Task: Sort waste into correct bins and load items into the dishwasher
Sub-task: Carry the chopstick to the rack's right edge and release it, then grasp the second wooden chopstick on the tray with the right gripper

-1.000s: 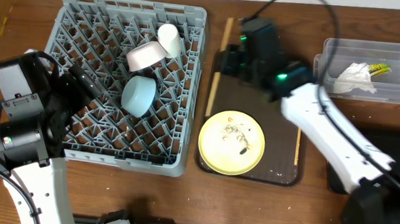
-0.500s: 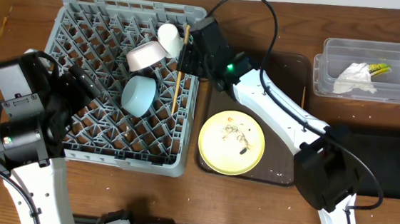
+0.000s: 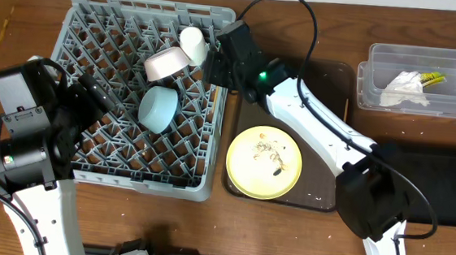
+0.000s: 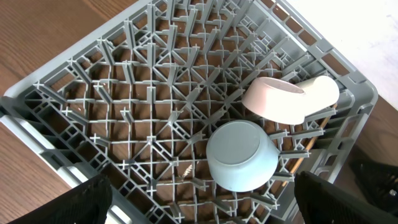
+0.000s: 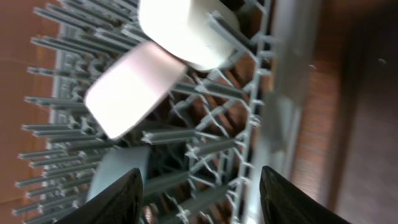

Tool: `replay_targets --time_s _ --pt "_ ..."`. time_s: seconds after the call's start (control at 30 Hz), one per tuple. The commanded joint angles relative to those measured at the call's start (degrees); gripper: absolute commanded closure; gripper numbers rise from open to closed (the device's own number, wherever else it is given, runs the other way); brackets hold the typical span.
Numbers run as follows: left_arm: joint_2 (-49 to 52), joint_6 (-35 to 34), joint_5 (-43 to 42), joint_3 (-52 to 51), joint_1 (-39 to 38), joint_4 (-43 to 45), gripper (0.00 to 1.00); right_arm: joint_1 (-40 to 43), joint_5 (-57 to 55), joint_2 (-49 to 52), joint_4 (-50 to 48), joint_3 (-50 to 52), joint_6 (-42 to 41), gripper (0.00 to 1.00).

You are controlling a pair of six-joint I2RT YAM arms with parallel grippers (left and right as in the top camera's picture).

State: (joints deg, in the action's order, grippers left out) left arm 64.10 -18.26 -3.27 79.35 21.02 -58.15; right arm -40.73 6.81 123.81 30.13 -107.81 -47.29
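Blur smears the right wrist view, softening the dish rack (image 5: 205, 149), pinkish-white bowl (image 5: 127, 93) and cream cup (image 5: 183, 28). From the left wrist, a chopstick (image 4: 306, 144) lies in plain sight to the right of the light-blue bowl (image 4: 241, 155). Overhead, the right arm (image 3: 318, 126) covers part of the black bin (image 3: 452, 186).

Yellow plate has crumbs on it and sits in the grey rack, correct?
No. The yellow plate does carry crumbs, but it sits on the dark brown tray beside the grey rack, not in it. The overhead view shows this.
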Motion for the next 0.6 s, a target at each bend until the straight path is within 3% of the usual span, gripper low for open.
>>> replay_targets --time_s 0.0,0.2,0.4,0.57 --pt "0.0 -0.7 -0.2 0.3 0.3 -0.1 0.05 3.0 -1.0 -3.5 4.7 -2.4 4.5 0.41" --pt "0.0 -0.7 -0.2 0.3 0.3 -0.1 0.05 10.3 -7.8 -10.7 21.3 -2.4 12.5 0.37" --pt "0.0 -0.7 -0.2 0.3 0.3 -0.1 0.05 16.7 -15.4 -10.7 41.6 -1.4 16.3 0.33" --pt "0.0 -0.7 -0.2 0.3 0.3 -0.1 0.05 19.6 -14.4 -9.7 40.7 9.1 16.1 0.35"
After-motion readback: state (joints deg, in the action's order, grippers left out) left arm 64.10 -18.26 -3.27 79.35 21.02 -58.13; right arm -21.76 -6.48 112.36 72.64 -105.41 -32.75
